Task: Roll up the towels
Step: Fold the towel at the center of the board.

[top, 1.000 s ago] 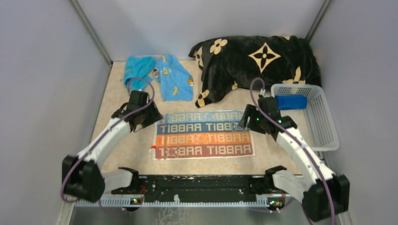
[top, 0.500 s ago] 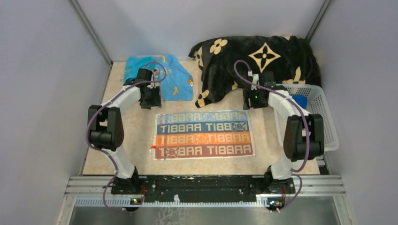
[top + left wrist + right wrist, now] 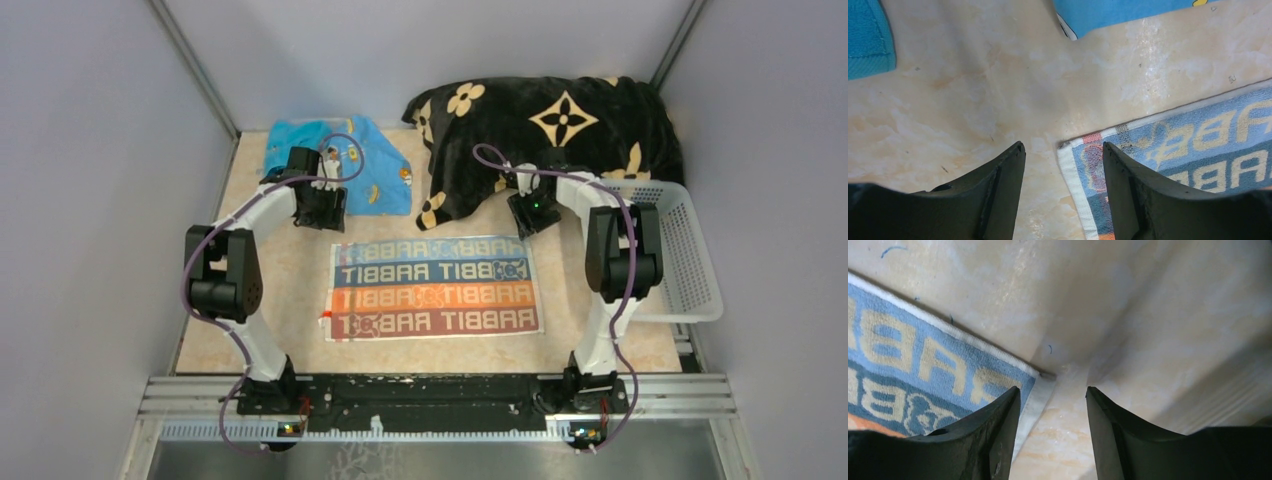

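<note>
The striped RABBIT towel (image 3: 432,288) lies flat in the middle of the table. My left gripper (image 3: 325,220) hovers open over its far left corner. In the left wrist view that gripper (image 3: 1063,147) straddles the white-edged corner of the striped towel (image 3: 1198,135), nothing pinched. My right gripper (image 3: 522,220) is open at the far right corner. In the right wrist view that gripper (image 3: 1053,390) has the striped towel's (image 3: 923,365) corner just inside its left finger. A turquoise towel (image 3: 290,140) and a light blue cartoon-print towel (image 3: 378,175) lie at the back left.
A large black plush blanket with tan flowers (image 3: 550,125) is heaped at the back right, just behind my right gripper. A white plastic basket (image 3: 690,270) stands at the right edge. Grey walls close in the left, right and back sides.
Both arms have stretched away from the near side to the towel's far corners. The right gripper then moved down toward the corner.
</note>
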Robot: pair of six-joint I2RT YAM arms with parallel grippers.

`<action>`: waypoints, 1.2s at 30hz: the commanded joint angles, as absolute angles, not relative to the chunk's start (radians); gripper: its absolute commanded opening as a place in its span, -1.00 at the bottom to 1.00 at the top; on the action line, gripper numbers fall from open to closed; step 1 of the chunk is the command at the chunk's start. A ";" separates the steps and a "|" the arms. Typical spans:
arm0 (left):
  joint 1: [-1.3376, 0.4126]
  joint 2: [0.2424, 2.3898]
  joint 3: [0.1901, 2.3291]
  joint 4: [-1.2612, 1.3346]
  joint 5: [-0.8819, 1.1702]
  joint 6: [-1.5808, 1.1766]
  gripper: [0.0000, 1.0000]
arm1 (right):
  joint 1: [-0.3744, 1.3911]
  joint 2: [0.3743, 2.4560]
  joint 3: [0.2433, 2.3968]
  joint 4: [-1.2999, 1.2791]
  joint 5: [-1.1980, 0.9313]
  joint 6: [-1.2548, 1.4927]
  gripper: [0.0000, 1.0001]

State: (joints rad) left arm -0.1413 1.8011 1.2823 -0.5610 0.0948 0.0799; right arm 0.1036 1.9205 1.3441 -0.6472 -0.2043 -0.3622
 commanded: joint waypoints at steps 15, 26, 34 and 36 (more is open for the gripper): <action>-0.135 1.787 1.274 -0.563 0.093 0.129 0.27 | 0.143 1.980 1.403 -0.700 -0.222 -0.511 -0.16; -0.136 1.791 1.268 -0.569 0.088 0.133 0.26 | 0.159 2.050 1.401 -0.766 -0.154 -0.540 -0.41; -0.126 1.807 1.262 -0.570 0.135 0.151 0.25 | 0.159 2.053 1.423 -0.743 -0.106 -0.534 -1.00; -0.125 1.818 1.265 -0.572 0.148 0.160 0.23 | 0.161 2.049 1.425 -0.737 -0.098 -0.534 -1.00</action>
State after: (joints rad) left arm -0.1356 1.8011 1.2678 -0.5629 0.1028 0.1314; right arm 0.1535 1.9949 1.4254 -0.7349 -0.1349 -0.5270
